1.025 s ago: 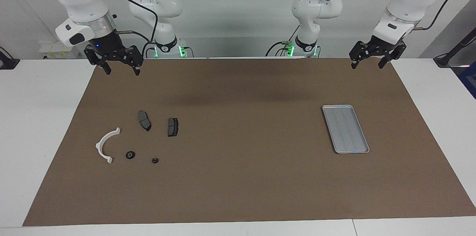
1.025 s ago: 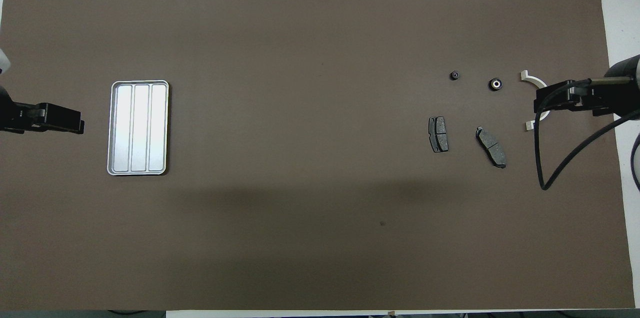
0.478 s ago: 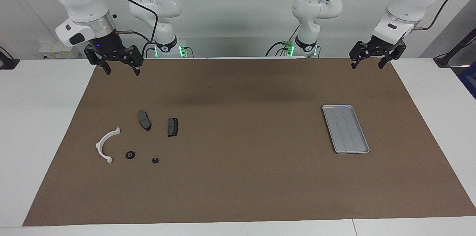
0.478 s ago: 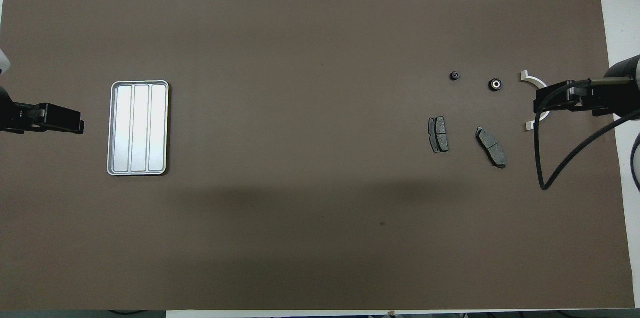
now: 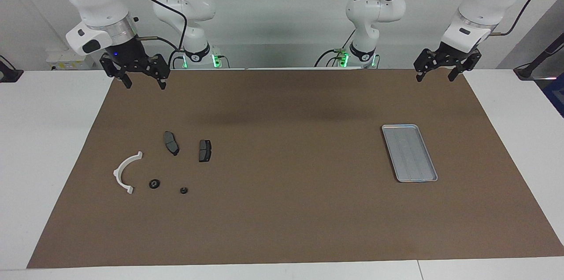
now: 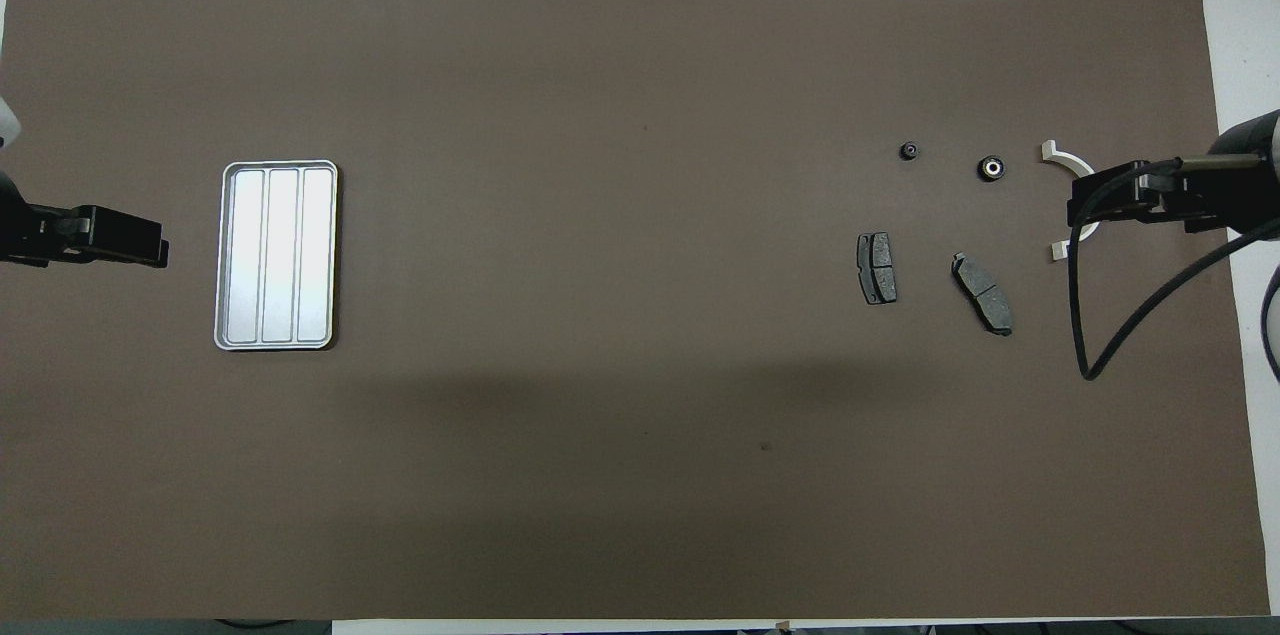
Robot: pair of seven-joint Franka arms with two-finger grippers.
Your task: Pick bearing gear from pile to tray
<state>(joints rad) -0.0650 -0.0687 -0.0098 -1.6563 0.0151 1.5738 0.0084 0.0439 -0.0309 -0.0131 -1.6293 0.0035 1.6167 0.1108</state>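
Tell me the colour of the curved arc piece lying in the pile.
White; the arc shows best in the facing view.

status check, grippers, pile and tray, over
Both grippers open and empty: right gripper raised near the pile, left gripper waits raised. Tray bare at the left arm's end. Nothing in the way.

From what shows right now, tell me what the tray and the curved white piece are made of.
Tray: likely metal, silver-grey with a bright sheen, pressed ridges and a raised rim. Curved white piece: probably plastic, matte opaque white with moulded end tabs; the look alone cannot confirm it.
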